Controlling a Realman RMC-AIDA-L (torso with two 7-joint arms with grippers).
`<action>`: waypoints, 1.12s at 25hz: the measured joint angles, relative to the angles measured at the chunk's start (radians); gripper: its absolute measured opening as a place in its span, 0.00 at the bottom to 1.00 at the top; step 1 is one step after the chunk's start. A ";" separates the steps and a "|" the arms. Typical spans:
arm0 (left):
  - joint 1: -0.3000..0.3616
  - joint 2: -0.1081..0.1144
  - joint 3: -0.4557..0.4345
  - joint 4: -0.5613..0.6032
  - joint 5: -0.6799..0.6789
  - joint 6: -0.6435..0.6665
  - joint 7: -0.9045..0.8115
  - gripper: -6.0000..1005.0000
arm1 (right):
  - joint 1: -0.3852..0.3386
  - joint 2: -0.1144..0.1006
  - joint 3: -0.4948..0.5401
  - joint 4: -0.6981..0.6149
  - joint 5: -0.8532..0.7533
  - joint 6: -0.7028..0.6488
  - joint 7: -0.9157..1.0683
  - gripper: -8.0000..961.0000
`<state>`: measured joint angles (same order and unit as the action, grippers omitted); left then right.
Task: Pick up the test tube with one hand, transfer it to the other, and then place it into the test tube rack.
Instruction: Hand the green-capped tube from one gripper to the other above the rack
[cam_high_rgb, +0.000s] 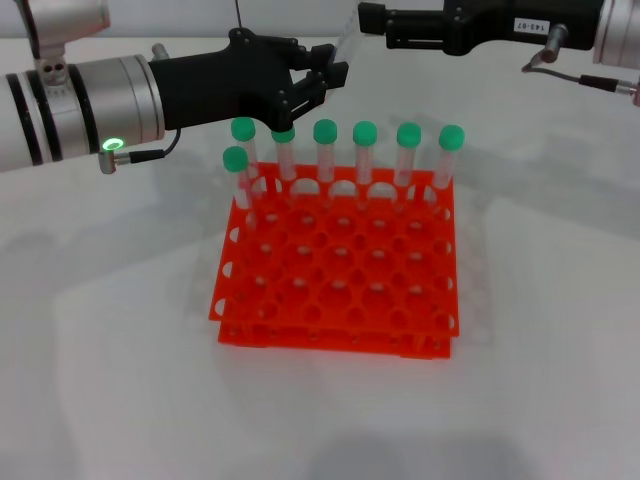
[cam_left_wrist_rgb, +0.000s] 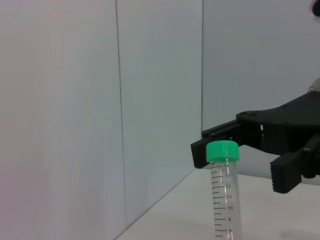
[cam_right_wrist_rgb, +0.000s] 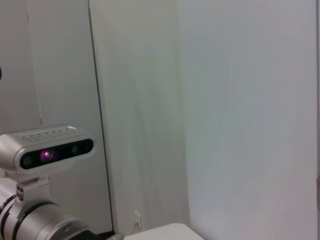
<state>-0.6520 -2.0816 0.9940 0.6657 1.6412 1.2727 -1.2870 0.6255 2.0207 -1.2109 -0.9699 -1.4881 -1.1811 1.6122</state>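
The test tube (cam_high_rgb: 346, 45) is a slim clear tube, held up in the air behind the rack. My left gripper (cam_high_rgb: 333, 78) is shut on its lower end. In the left wrist view its green cap (cam_left_wrist_rgb: 222, 151) points toward my right gripper (cam_left_wrist_rgb: 242, 162), which is open, with one finger just behind the cap and the other off to the side. In the head view the labelled right gripper (cam_high_rgb: 373, 24) reaches in from the upper right, and the cap is out of view past the top edge. The orange-red test tube rack (cam_high_rgb: 340, 290) stands on the table below both grippers.
Several green-capped tubes (cam_high_rgb: 365, 150) stand upright in the rack's back row, and one more (cam_high_rgb: 236, 175) stands in the second row at the left. White table (cam_high_rgb: 120, 380) lies all around the rack. The right wrist view shows only a wall and the left arm's wrist camera (cam_right_wrist_rgb: 50, 150).
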 joint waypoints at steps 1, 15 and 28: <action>0.000 0.000 0.000 0.000 0.000 0.000 0.000 0.20 | 0.002 0.000 -0.002 0.002 0.000 0.003 0.000 0.85; 0.005 0.000 0.001 0.000 0.000 -0.002 0.000 0.21 | 0.008 -0.001 -0.008 0.002 0.002 0.016 0.000 0.70; 0.000 0.000 0.005 0.000 0.000 0.000 0.002 0.22 | 0.024 0.001 -0.018 0.002 0.004 0.021 0.000 0.55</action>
<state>-0.6515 -2.0816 0.9994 0.6657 1.6413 1.2731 -1.2855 0.6491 2.0217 -1.2288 -0.9679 -1.4837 -1.1602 1.6118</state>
